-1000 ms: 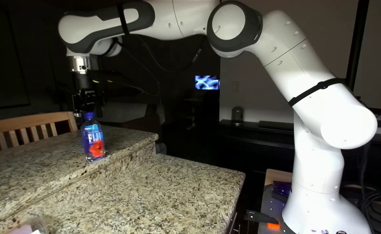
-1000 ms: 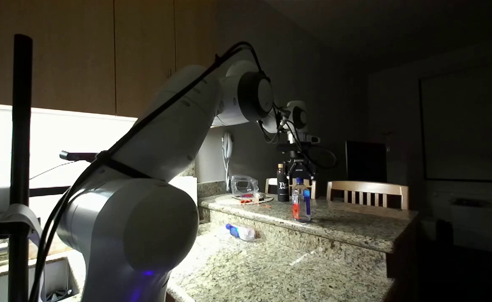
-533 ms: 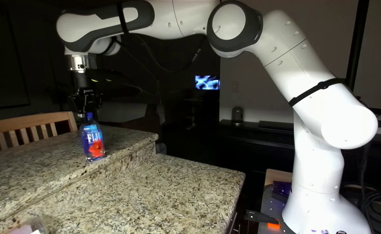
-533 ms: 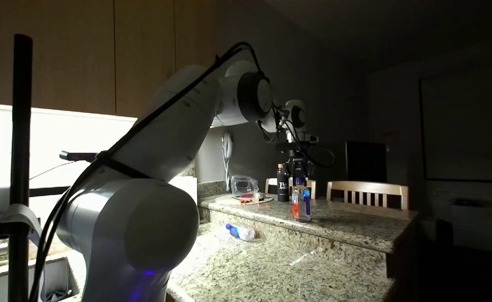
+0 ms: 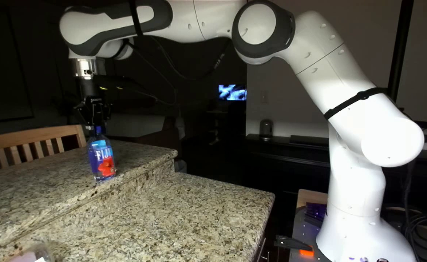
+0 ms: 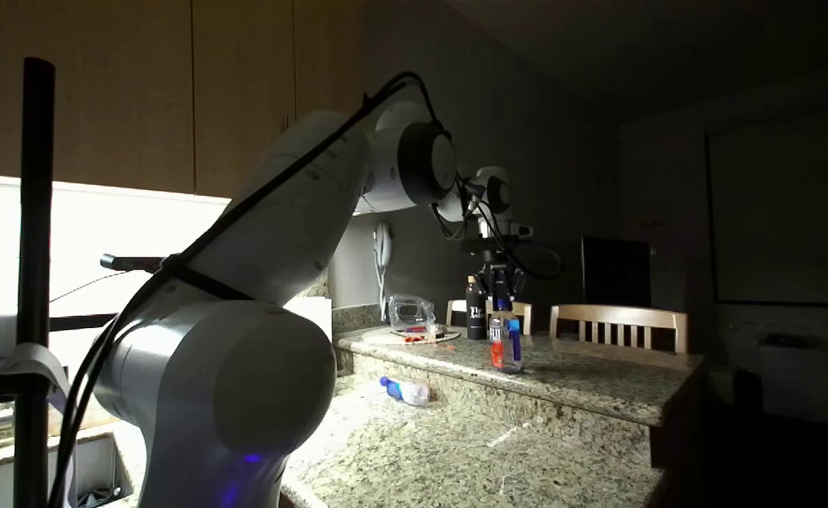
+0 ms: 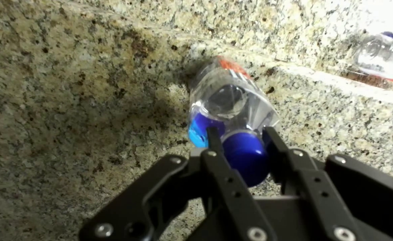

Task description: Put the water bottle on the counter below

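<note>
The water bottle (image 5: 102, 160), clear with a blue cap and a blue and red label, is upright at the front edge of the raised ledge in both exterior views. Its base still touches the stone. From above, my gripper (image 7: 240, 131) is shut on it, one finger on each side of the blue cap (image 7: 245, 154) and neck. The hand points straight down over the bottle (image 6: 505, 346) in an exterior view. The counter below (image 5: 184, 218), a broad speckled slab, lies one step down from the ledge; the wrist view shows part of it at the top.
Another bottle (image 6: 405, 391) lies on its side on the lower slab against the step. On the raised ledge (image 6: 597, 370) stand a dark bottle (image 6: 476, 310) and a clear plastic container (image 6: 412, 312). Wooden chairs (image 6: 618, 324) are behind the ledge.
The jaws have come together around the cap. In the last half second, hand and bottle have shifted slightly together, toward the left in both exterior views.
</note>
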Controlling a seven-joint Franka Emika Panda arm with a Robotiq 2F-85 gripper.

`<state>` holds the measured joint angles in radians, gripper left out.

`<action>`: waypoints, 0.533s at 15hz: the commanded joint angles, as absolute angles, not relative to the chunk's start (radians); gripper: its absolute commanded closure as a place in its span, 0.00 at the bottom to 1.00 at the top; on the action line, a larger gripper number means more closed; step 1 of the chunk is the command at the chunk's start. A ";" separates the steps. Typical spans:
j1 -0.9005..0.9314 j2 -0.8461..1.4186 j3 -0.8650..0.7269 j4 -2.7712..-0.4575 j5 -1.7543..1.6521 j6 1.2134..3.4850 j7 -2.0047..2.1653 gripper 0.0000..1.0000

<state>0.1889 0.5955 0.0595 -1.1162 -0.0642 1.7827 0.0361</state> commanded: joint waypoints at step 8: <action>0.184 0.472 0.065 -1.237 -0.067 1.783 0.022 0.85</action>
